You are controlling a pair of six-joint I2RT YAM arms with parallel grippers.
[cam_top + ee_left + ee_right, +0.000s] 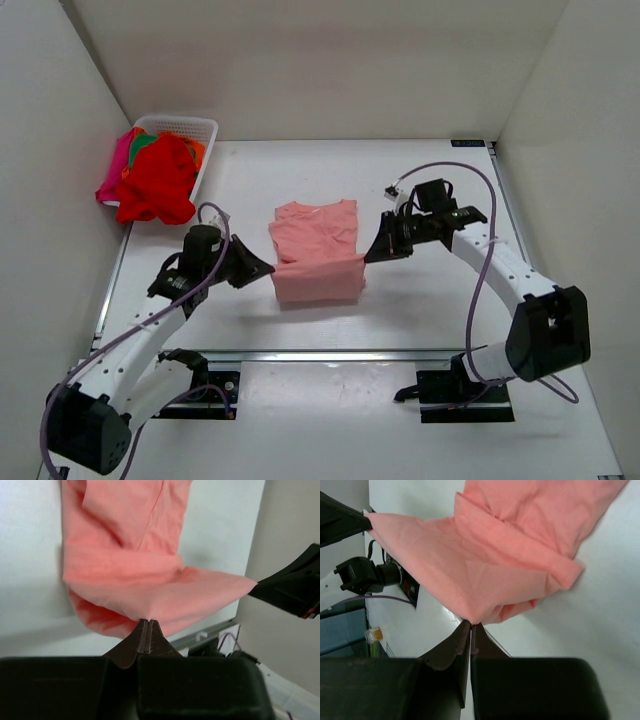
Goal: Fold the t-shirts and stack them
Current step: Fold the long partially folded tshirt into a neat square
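Note:
A salmon-pink t-shirt (315, 250) lies in the middle of the table, its near part lifted and stretched between both grippers. My left gripper (268, 268) is shut on the shirt's left corner; in the left wrist view the gripper (146, 622) pinches the cloth (150, 587) at its tips. My right gripper (370, 256) is shut on the right corner, and the right wrist view shows the gripper (471, 625) clamped on the fabric (485, 565). The far part of the shirt rests flat on the table. Red, magenta and orange/green t-shirts (155, 180) are heaped at the far left.
A white lattice basket (195, 130) stands at the far left under the heap of shirts, beside the left wall. White walls enclose the table on three sides. A metal rail (340, 355) runs across the near edge between the arm bases.

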